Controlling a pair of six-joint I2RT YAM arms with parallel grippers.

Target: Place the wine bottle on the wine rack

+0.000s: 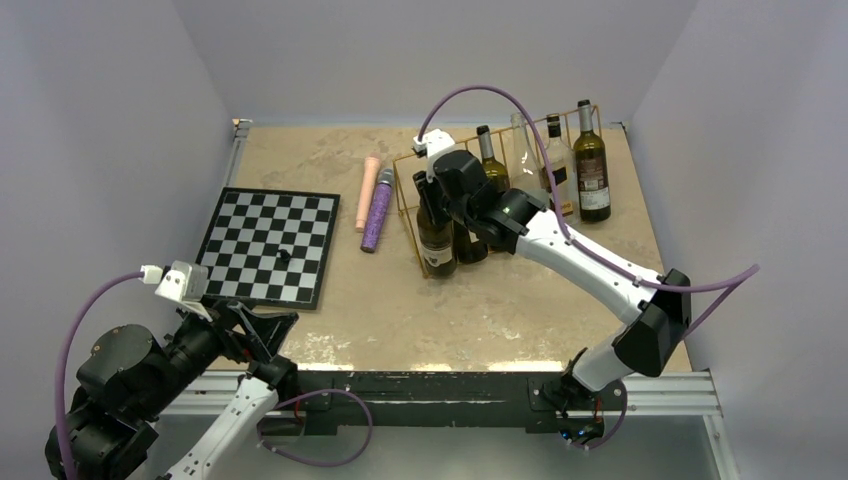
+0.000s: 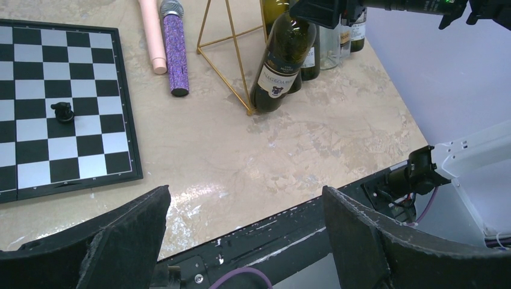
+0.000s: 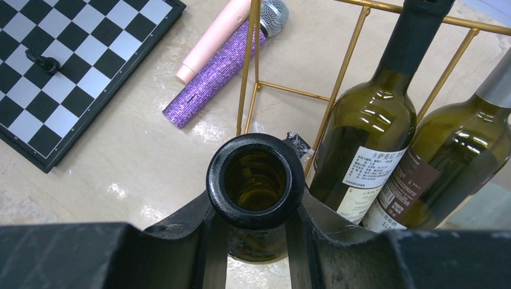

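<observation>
Pinching the bottle [image 3: 254, 180] by the neck in the right gripper [image 3: 255, 232], arm stretched far forward, base down and tilted at the rack's [image 3: 248, 66] near-left corner. Folded up high beside the chessboard [image 2: 60, 150] with the left gripper [image 2: 247, 241] spread wide. Unclear whether inside or outside the end bay; base hidden from the right wrist.

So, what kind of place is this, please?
Probably a robot test cell, not a home: arms bolted to a table, plain walls around it, and mixed props: chessboard, microphone, wine bottles.
</observation>
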